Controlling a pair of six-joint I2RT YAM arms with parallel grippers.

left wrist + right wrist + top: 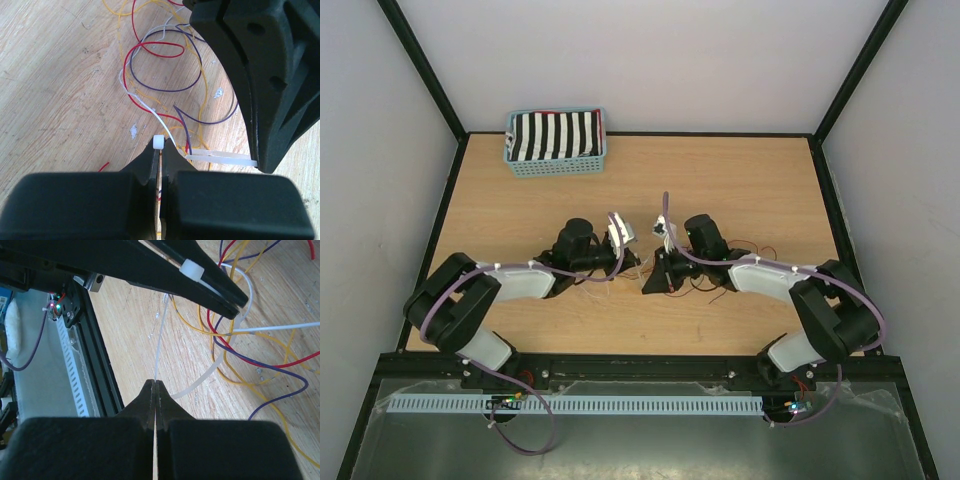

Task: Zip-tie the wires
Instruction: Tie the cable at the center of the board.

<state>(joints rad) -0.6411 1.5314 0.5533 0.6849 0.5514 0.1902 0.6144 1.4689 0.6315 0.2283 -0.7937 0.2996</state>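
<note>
Thin red, yellow, purple, white wires are tangled in loops on the table, partly encircled by a zip tie.

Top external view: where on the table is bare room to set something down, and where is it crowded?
Free: the wood between the basket and the right wall, and the near strip between the arms. Crowded: the middle, where the left gripper and right gripper hold the zip tie over the wires.

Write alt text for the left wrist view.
The left claw, shut, pinches a white zip tie with its head at the fingertips; the strap runs right to the right claw. Beyond, red, yellow, purple and white wires loop across the wooden table.
</note>
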